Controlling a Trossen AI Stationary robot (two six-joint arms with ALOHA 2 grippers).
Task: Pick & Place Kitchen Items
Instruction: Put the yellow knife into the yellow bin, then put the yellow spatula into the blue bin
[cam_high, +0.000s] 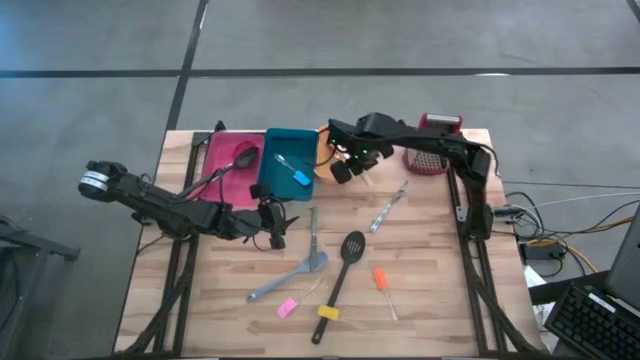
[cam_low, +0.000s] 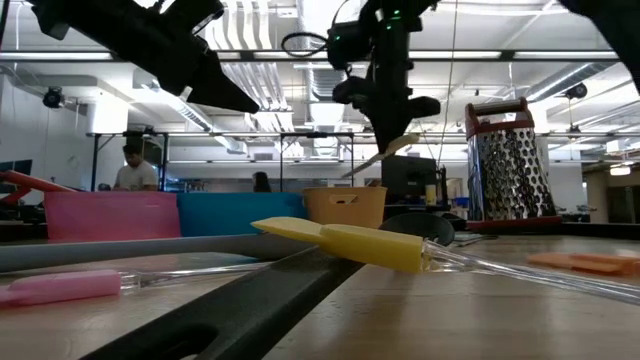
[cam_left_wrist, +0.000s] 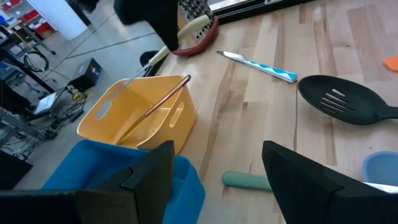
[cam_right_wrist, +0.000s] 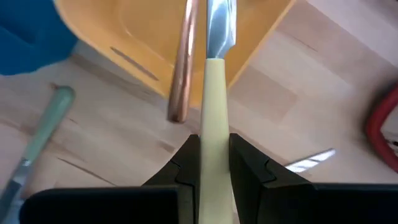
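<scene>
L gripper (cam_high: 277, 232) open, R gripper (cam_high: 347, 166) clamped

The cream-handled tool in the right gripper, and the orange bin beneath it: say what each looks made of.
The cream-handled tool shut in the right gripper: a matt cream handle, probably plastic, with a shiny mirror-like blade, likely steel. The orange bin: smooth, evenly coloured moulded walls with cut-out handle slots, apparently plastic. The left gripper waits open nearby.

The cream-handled knife (cam_right_wrist: 214, 124) runs out of the right wrist picture; the orange bin (cam_high: 325, 150) sits mostly hidden under the right arm.
</scene>
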